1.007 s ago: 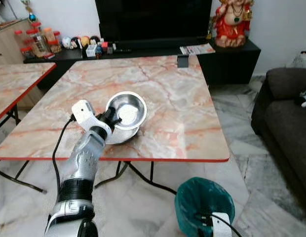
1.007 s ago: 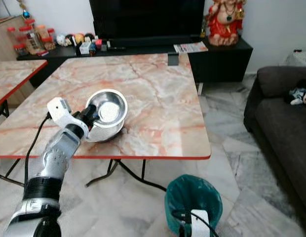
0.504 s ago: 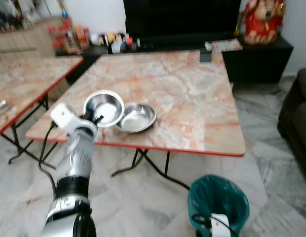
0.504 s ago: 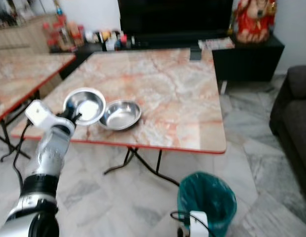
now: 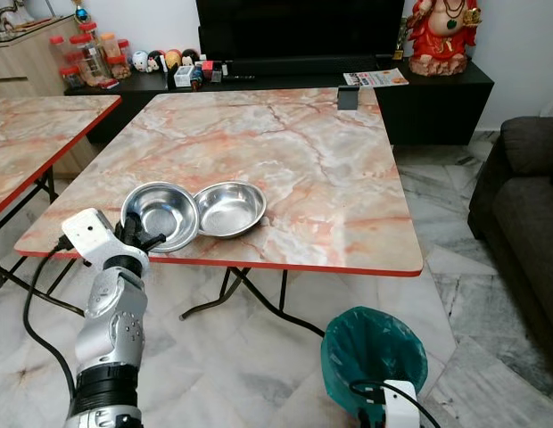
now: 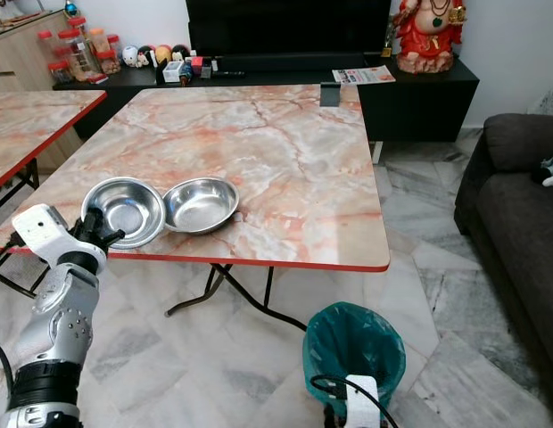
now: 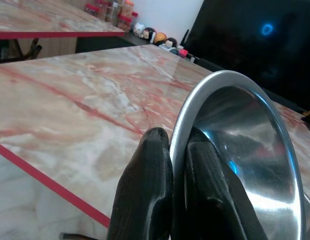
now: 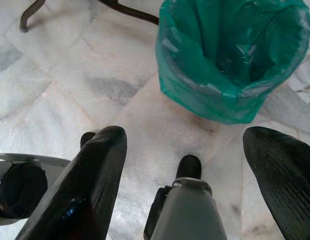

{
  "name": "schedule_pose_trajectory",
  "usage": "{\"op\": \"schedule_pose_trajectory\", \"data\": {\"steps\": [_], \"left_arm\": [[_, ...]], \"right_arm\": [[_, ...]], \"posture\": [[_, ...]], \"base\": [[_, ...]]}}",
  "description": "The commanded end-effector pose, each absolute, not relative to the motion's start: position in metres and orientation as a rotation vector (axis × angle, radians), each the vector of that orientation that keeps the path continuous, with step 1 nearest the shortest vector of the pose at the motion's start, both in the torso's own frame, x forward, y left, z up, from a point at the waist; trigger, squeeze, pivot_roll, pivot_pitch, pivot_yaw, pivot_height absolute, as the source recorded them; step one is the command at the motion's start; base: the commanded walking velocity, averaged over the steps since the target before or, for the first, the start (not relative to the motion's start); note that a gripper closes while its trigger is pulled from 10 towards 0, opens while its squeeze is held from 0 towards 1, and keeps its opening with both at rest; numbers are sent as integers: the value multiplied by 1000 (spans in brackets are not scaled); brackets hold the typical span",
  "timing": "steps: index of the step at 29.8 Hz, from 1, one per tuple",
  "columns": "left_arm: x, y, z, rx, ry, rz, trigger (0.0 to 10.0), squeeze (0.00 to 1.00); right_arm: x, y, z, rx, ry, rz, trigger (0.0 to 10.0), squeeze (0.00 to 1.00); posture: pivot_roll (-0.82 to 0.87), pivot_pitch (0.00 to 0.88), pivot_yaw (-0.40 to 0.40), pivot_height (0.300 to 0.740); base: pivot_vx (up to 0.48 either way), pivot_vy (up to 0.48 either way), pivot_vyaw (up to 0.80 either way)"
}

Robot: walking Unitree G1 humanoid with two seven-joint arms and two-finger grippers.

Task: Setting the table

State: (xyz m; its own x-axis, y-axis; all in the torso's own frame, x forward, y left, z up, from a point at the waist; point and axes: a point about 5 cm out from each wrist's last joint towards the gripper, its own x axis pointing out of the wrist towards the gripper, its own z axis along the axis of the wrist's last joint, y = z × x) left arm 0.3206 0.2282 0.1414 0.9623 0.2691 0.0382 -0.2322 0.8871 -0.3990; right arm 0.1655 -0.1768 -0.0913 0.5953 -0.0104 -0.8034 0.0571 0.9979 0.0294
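Two bowls, near bench edge.
Your left gripper pinches left bowl rim, clear of second bowl; next, set down apart. Right gripper idle, spread.

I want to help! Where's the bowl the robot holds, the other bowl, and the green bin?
held bowl [image 5: 160, 214], left eye view, inner bottom
other bowl [image 5: 228, 209], left eye view, inside
green bin [image 5: 373, 349], left eye view, liner

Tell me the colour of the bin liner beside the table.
Teal green; the bin liner shows best in the right wrist view.
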Motion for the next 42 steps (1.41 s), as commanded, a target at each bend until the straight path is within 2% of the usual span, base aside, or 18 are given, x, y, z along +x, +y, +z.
{"op": "schedule_pose_trajectory", "data": {"steps": [1,17,21,25,28,42], "left_arm": [[323,227,154,-383,-139,245,10000,0],[328,219,160,-360,-149,212,10000,0],[328,220,160,-356,-144,223,10000,0],[328,220,160,-361,-146,227,10000,0],[328,221,161,-358,-150,228,10000,0],[329,221,164,-356,-164,222,10000,0]], "right_arm": [[170,-175,-89,57,921,-34,10000,0],[167,-175,-91,60,928,-36,10000,0],[168,-173,-90,46,925,-20,10000,0],[168,-171,-91,31,925,-4,10000,0],[167,-172,-91,73,922,-38,10000,0],[167,-173,-91,66,925,-32,10000,0]], "posture": [[105,0,78,740],[93,0,86,740],[95,0,90,740],[95,0,90,740],[97,0,91,740],[98,0,86,740]], "base": [[0,0,0],[0,0,0],[296,0,0],[311,0,800],[319,0,0],[324,0,0]]}}
